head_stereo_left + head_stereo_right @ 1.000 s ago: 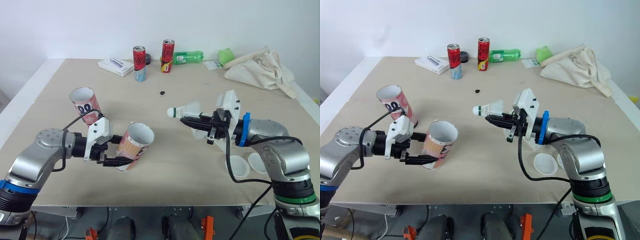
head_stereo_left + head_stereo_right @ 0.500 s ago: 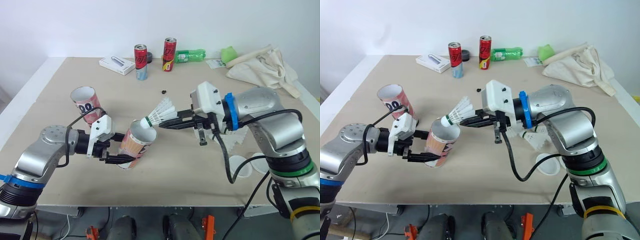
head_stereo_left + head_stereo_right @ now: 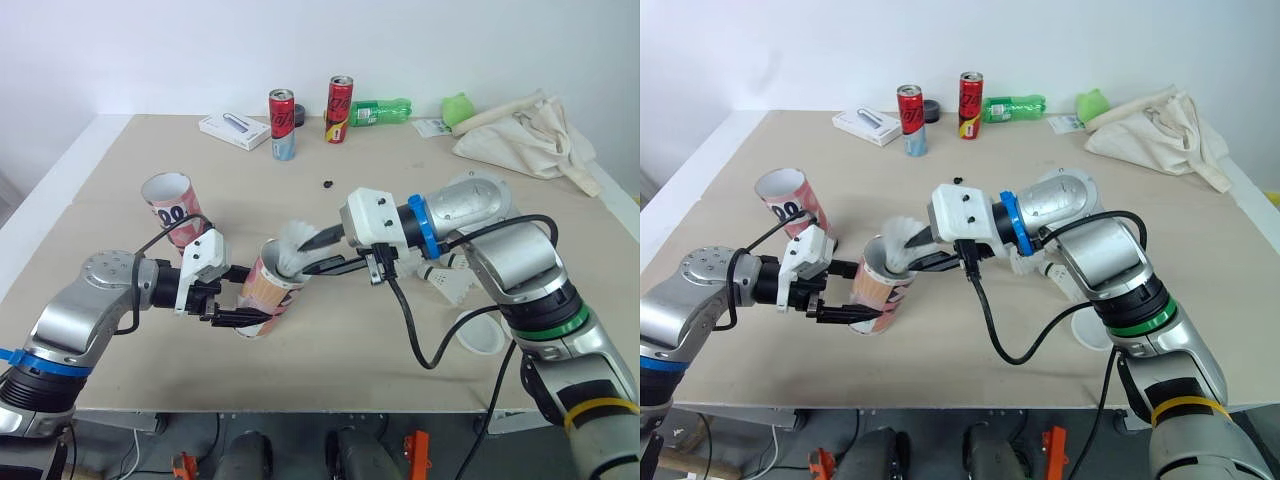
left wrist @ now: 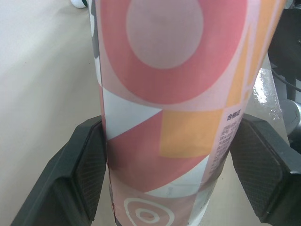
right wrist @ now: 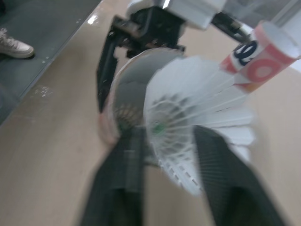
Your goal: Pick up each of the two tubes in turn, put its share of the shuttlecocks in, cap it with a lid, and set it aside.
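A pink and orange patterned tube [image 3: 265,293] is held tilted above the table [image 3: 120,160], its open mouth toward the right. My left gripper [image 3: 244,311] is shut on its lower part, one pad [image 4: 89,174] on each side of the tube [image 4: 174,94]. My right gripper [image 3: 322,252] is opening on a white shuttlecock [image 3: 296,244] at the tube's mouth, cork end inward and feathers sticking out. The right wrist view has the shuttlecock [image 5: 197,136] between my fingers [image 5: 124,183] in front of the tube's mouth [image 5: 129,94]. A second tube [image 3: 172,208] stands to the left. Loose shuttlecocks [image 3: 448,281] and white lids [image 3: 483,336] lie at the right.
At the back stand two cans [image 3: 281,125] [image 3: 337,96], a green bottle [image 3: 378,112] and a white box [image 3: 231,131]. A cloth bag [image 3: 520,135] lies at the back right. A small black object [image 3: 326,184] sits mid-table.
My right arm has swung left with the shuttlecock, from mid-table to the tube's mouth, and pushed its cork end in. My left gripper has kept hold of the tilted tube.
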Controlling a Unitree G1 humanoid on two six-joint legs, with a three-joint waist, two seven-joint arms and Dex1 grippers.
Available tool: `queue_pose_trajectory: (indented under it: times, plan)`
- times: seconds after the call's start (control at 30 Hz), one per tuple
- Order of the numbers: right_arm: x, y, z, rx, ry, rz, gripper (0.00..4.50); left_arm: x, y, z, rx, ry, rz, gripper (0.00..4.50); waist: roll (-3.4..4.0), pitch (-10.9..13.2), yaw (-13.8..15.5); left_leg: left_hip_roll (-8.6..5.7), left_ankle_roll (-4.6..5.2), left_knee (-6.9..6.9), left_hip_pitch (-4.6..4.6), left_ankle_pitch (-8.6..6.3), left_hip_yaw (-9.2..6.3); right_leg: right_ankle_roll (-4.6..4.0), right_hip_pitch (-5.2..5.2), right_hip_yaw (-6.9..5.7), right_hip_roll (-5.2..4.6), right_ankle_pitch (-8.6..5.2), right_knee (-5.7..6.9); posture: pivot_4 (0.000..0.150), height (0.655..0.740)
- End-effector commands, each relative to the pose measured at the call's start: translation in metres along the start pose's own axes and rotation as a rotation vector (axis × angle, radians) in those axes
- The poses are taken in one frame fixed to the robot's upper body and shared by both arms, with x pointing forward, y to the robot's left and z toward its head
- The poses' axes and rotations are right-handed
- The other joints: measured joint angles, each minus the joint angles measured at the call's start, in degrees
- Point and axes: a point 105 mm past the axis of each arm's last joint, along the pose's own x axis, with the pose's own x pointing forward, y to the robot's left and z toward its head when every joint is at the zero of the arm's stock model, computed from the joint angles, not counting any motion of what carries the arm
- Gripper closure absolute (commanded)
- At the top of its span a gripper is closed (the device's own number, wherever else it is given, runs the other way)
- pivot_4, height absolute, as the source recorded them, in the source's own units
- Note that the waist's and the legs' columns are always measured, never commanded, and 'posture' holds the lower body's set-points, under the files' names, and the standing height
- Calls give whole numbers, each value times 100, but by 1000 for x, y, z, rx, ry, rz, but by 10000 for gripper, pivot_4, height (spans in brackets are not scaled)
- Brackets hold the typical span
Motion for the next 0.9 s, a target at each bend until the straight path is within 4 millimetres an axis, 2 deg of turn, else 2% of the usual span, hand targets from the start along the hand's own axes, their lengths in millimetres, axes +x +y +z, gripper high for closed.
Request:
queue_pose_trajectory:
  times: [0.03,0.23,0.37,0.4,0.47,0.53,0.6,0.67,0.8,0.9]
  plan:
    - [-17,-5,16,2,-60,-22,15563,2,1,9,31,-10,4,9817,0,0,9,0,0,0,-1,0,-2,-2,1,-1,0,1,0,1500,7400]
    - [-64,0,10,90,-86,-103,15563,5,-1,12,33,-15,-2,9817,-2,2,17,-12,0,-1,-3,0,3,-20,2,-1,-13,13,-3,1500,7400]
    - [-76,6,12,118,-102,-139,15563,5,-2,12,32,-17,-2,9817,-3,2,5,-12,2,-2,-3,-2,0,-19,2,1,-14,11,-4,1500,7400]
    - [-85,12,10,167,-115,-176,15563,5,-3,12,31,-18,-2,9817,-3,2,0,-8,2,-3,-3,-2,-3,-20,2,2,-13,12,-4,1500,7400]
    - [-105,34,-16,327,-58,-306,15563,5,-4,12,26,-20,-2,9817,-17,-5,44,-2,2,-3,-2,-2,-4,-20,3,1,-10,11,-5,1500,7400]
    - [-116,52,-40,419,40,-407,15563,5,-5,11,25,-21,-4,9817,-24,-8,133,-4,-7,-6,-2,-8,-32,-27,20,-33,-13,-8,-7,1500,7400]
    - [-126,70,-58,516,105,-482,15563,5,-7,11,22,-24,-8,9817,-14,-6,145,-4,-17,-3,-3,-14,-14,-26,12,-11,-16,-9,-3,1500,7400]
    - [-138,86,-70,595,147,-542,15563,5,-9,10,20,-25,-15,9817,-7,-1,127,-6,-16,-2,0,-13,-7,10,11,-2,-12,-25,-3,1500,7400]
    - [-164,119,-98,752,248,-642,15563,7,-9,7,14,-23,-22,9817,-9,-2,136,-2,-15,0,13,-12,-7,14,20,-1,3,-22,-2,1500,7400]
    - [-172,129,-110,808,280,-669,15563,8,-11,6,14,-24,-29,9817,-9,-2,122,-2,-14,0,20,-12,-3,16,24,2,6,-18,-2,1500,7400]
